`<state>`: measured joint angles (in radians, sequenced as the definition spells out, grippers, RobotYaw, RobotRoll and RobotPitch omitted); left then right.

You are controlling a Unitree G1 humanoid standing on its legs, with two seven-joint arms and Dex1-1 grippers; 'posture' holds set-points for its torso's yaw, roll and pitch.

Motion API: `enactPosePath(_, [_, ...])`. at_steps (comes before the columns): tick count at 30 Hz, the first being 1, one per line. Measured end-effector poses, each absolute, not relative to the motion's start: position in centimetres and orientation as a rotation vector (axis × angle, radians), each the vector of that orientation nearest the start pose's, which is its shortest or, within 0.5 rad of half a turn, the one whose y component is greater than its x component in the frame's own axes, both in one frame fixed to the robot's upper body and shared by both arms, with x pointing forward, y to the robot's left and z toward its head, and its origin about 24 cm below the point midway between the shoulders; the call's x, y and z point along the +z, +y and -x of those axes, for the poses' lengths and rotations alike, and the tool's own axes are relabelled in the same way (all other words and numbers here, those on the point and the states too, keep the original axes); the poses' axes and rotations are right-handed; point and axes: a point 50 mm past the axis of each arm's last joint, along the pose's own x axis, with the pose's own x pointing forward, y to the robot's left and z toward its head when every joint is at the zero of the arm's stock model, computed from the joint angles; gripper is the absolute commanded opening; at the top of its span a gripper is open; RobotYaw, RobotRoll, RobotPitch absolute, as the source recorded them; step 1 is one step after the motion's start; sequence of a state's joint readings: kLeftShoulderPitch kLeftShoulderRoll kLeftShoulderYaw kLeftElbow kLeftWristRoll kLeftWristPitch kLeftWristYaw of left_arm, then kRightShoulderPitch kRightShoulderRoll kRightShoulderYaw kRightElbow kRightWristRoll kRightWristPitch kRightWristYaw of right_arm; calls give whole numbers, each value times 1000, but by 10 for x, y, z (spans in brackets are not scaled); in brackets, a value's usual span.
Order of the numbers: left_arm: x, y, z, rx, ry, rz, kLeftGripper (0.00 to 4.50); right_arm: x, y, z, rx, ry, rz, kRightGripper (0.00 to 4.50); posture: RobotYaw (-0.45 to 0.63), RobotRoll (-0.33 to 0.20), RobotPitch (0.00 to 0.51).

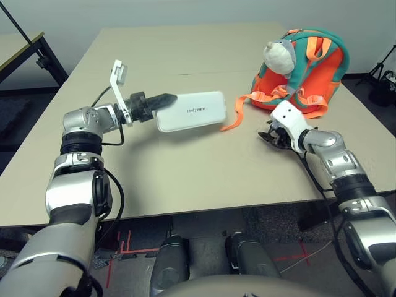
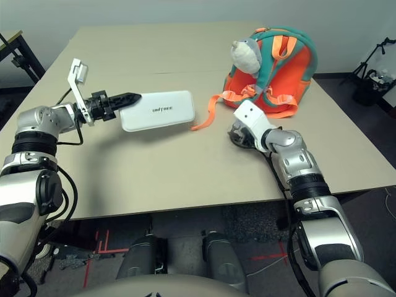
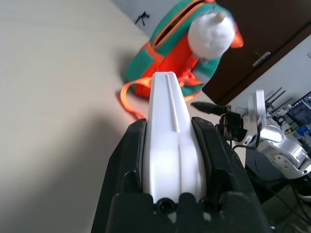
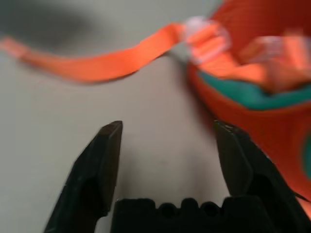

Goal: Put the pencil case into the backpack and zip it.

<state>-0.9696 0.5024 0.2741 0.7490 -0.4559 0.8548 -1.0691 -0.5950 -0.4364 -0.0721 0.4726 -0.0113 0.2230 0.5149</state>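
On the left, the left gripper [image 1: 162, 101] is clenched on one short end of the pencil case [image 1: 190, 111], holding it off the table [image 1: 185, 173] roughly level, its free end aimed toward the backpack [image 1: 309, 68]. The backpack sits upright at the far right of the table, a plush animal [image 1: 279, 57] hanging at its front and a loose orange strap [image 1: 234, 114] trailing toward the case. The right gripper [image 4: 167, 160] is released, jaws spread and empty, low over the table just beside the backpack's base. To do this step well, the right gripper should probably catch the edge of the opening and hold it wide before the case goes in, narrow end first. Keep the strap clear; whether the zip is fully open cannot be told
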Motion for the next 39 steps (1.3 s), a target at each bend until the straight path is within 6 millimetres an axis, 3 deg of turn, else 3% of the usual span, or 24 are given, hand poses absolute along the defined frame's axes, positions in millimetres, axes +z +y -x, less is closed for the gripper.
enactPosePath(4, [200, 215, -367, -900, 191, 488, 1420, 130, -240, -358, 129, 87, 137, 4500, -113, 0, 24])
enactPosePath(9, [206, 218, -366, -865, 145, 445, 1420, 151, -250, -362, -24, -11, -28, 4500, -98, 0, 20])
enactPosePath(24, [199, 223, -358, -810, 132, 424, 1420, 165, -230, -398, -20, -26, -158, 4500, -34, 0, 6])
enactPosePath(27, [200, 223, -356, -803, 124, 421, 1420, 155, -231, -401, -29, 11, -169, 3915, -23, 0, 6])
enactPosePath(30, [198, 226, -355, -789, 128, 429, 1420, 145, -230, -402, -23, 44, -173, 2775, -20, 0, 6])
enactPosePath(36, [203, 231, -353, -776, 108, 432, 1420, 144, -232, -403, -17, 38, -166, 462, -22, 0, 7])
enactPosePath(37, [204, 230, -353, -778, 104, 429, 1420, 144, -232, -403, -15, 37, -164, 193, -23, 0, 7])
enactPosePath(39, [205, 230, -353, -780, 98, 429, 1420, 145, -232, -403, -1, 31, -156, 133, -27, 0, 6])
